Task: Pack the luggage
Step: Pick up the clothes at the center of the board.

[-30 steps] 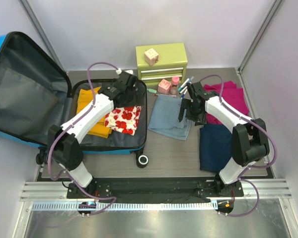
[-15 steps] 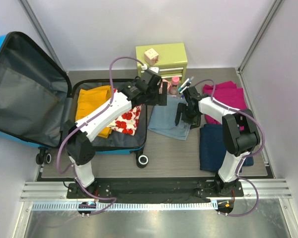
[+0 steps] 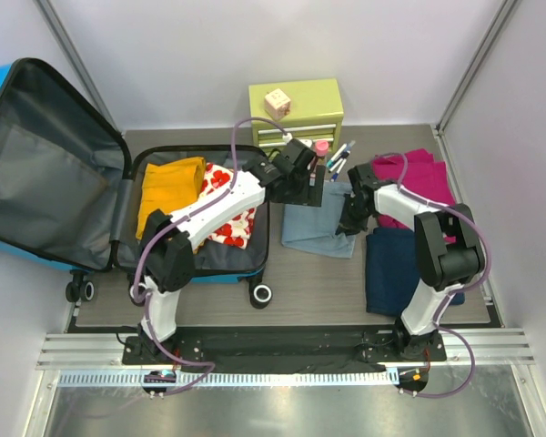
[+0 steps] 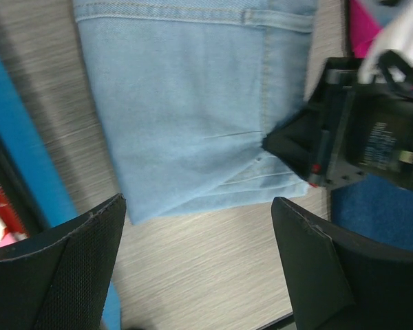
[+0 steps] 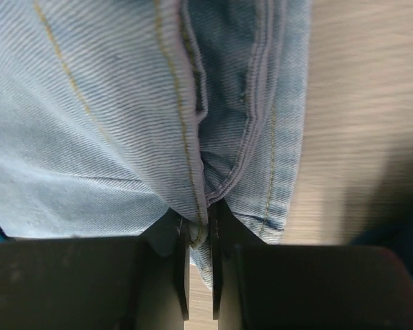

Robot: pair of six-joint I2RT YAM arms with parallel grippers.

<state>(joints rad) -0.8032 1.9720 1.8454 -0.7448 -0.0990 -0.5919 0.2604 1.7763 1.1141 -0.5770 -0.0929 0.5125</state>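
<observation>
Just right of the open luggage, the right gripper has just snapped closed, pinching the edge of the jeans farthest from the luggage. Beyond it, the left gripper has swung off the luggage and hovers with jaws wide over the jeans' luggage-side half. A brief adjustment of the jeans on the table looks likely next.

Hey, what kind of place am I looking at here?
Likely a robotics lab cell: plain white panels in a metal frame, two arms bolted to a rail, and an open suitcase with folded clothes staged alongside.
</observation>
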